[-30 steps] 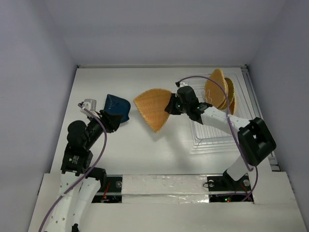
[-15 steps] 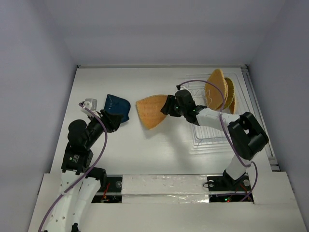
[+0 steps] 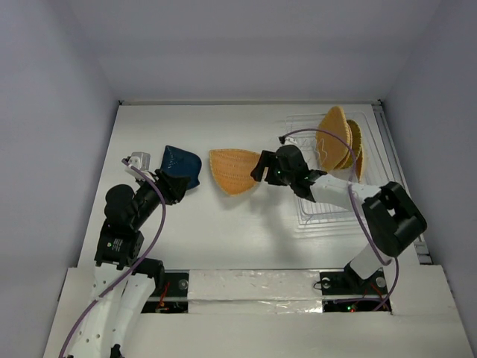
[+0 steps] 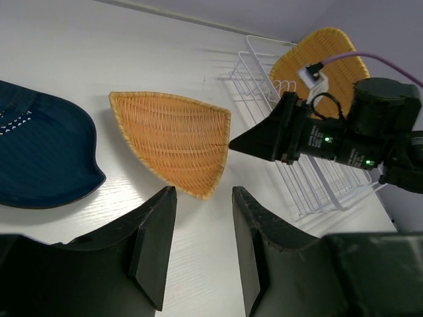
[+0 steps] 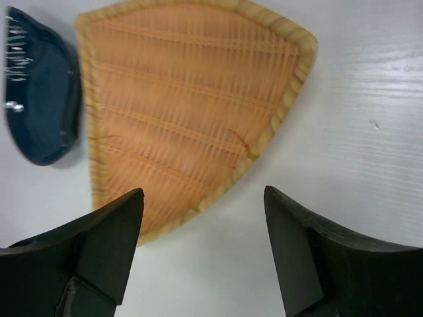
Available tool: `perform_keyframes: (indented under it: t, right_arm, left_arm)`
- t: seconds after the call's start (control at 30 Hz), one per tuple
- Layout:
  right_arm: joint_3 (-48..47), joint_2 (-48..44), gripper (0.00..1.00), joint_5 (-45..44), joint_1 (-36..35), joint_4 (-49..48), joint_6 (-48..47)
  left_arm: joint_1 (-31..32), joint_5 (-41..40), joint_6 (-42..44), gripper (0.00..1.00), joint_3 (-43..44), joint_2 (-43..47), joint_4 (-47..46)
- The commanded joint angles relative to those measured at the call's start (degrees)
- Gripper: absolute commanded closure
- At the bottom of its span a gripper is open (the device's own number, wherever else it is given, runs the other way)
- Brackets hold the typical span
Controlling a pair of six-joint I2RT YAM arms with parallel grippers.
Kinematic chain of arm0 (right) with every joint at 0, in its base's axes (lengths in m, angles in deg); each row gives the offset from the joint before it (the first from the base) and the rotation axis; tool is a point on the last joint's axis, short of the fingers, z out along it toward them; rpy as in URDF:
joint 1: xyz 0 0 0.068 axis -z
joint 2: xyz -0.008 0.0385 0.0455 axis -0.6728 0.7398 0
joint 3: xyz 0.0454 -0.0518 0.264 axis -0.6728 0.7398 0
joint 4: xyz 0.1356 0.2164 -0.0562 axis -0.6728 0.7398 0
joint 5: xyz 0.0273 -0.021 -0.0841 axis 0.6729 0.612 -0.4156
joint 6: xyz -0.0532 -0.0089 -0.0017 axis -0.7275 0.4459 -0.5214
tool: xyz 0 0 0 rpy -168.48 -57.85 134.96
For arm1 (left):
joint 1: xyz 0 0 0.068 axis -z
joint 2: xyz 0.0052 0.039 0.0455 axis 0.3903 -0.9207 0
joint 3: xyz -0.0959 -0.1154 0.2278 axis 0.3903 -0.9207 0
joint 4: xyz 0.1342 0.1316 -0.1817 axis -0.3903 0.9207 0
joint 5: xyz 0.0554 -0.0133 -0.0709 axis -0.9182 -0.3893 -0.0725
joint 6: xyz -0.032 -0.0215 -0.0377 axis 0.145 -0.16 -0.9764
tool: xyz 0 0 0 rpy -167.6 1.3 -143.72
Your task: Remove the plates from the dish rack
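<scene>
An orange woven plate (image 3: 233, 170) (image 5: 185, 112) (image 4: 175, 139) lies flat on the table. My right gripper (image 3: 261, 168) (image 5: 203, 195) stands open just off its right edge, touching nothing. A dark blue plate (image 3: 181, 165) (image 4: 39, 158) (image 5: 39, 92) lies to the left of the orange one. Near the blue plate's front edge, my left gripper (image 3: 173, 188) (image 4: 203, 193) is open over bare table, nothing between its fingers. The dish rack (image 3: 320, 212) (image 4: 317, 188) sits at the right, with more orange plates (image 3: 337, 138) (image 4: 324, 59) standing on edge at its far end.
White walls close in the table on the left, back and right. The right arm reaches leftward across the rack's middle. A purple cable (image 3: 328, 138) loops from the right wrist over the rack. The table's front edge carries a taped strip (image 3: 253, 287).
The right gripper lowered the orange plate from a tilted hold to flat on the table, then opened and let it go. The left arm and blue plate have not moved.
</scene>
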Motion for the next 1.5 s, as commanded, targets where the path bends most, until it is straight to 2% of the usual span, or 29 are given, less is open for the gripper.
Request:
perform_keyframes:
  t: [0.0,0.07,0.17,0.2,0.27,0.33,0.47,0.57,0.63,0.67,0.73,0.8,0.87,0.93,1.0,1.13,1.3,1.37,1.4,1.47]
  right_arm:
    - [0.1,-7.4,0.21,-0.8,-1.2,-2.2,-0.8]
    - [0.4,-11.8,0.27,0.1,-1.2,-1.5,-1.6]
    - [0.9,-17.2,0.83,-2.0,-1.2,-0.1,-3.7]
    - [1.2,-21.1,1.0,-6.5,-1.2,0.5,-4.8]
    - [2.2,-24.6,1.0,-10.8,0.8,1.6,-8.8]
    - [2.6,-29.1,1.0,-11.7,6.7,4.9,-10.5]
    - [2.4,-36.0,1.0,-18.7,13.1,12.1,-12.3]
    - [2.5,-39.0,1.0,-28.5,14.8,15.3,-12.7]
    - [3.4,-39.7,0.89,-35.6,15.5,14.9,-12.3]
    - [4.3,-40.0,0.71,-37.1,16.1,14.3,-12.3]
    - [4.1,-39.6,0.52,-37.8,17.7,13.5,-12.7]
    - [2.5,-37.0,0.4,-37.0,19.8,13.4,-13.3]
    - [0.9,-34.1,0.35,-34.7,21.3,12.5,-15.3]
    - [-1.9,-29.2,0.35,-35.1,23.3,12.5,-15.9]
    - [-3.8,-24.9,0.36,-31.0,23.9,12.5,-17.3]
    - [-4.5,-21.5,0.39,-29.0,23.9,10.7,-18.1]
    - [-5.8,-17.7,0.58,-31.3,23.9,10.3,-18.2]
    - [-6.0,-17.1,0.58,-31.8,23.9,10.1,-18.8]
    - [-6.2,-16.9,0.67,-31.7,23.9,9.9,-19.2]
    - [-6.7,-16.7,0.72,-31.6,23.9,10.9,-20.2]
  left_arm:
    - [-0.4,1.1,-0.2,0.64,-0.2,0.2,-3.1]
    - [-0.4,1.1,-0.2,0.64,-0.2,0.3,-3.1]
    - [-0.4,0.8,-0.2,0.64,-0.2,0.4,-3.0]
    - [-0.4,0.8,-0.2,0.64,-0.2,0.5,-2.9]
    - [-0.4,0.7,-0.2,0.64,-0.1,0.6,-2.9]
    - [-0.4,0.5,-0.2,0.67,-0.3,0.6,-2.9]
    - [-0.4,0.5,-0.4,0.88,-0.3,0.8,-3.1]
    - [-0.4,0.4,-0.4,0.93,-0.3,1.0,-3.0]
    - [-0.4,0.5,-0.4,0.93,-0.3,1.1,-3.0]
    - [-0.4,0.5,-0.4,0.9,-0.3,1.2,-2.8]
    - [-0.4,0.5,-0.3,0.86,-0.1,1.2,-2.9]
    - [-0.4,0.7,-0.3,0.8,-0.1,1.2,-2.9]
    - [-0.4,0.8,-0.3,0.77,-0.2,1.3,-2.9]
    - [-0.4,0.9,-0.3,0.74,-0.1,1.5,-2.9]
    - [-0.4,1.2,-0.3,0.72,-0.3,1.6,-3.1]
    - [-0.4,1.0,-0.3,0.71,-0.3,1.9,-3.0]
    - [0.1,1.1,-0.2,0.7,-0.3,2.1,-3.0]
    - [0.1,1.2,-0.2,0.7,-0.3,2.2,-3.1]
    - [0.1,1.2,-0.2,0.7,-0.3,2.2,-3.1]
    - [0.1,1.2,-0.2,0.7,-0.2,2.3,-3.2]
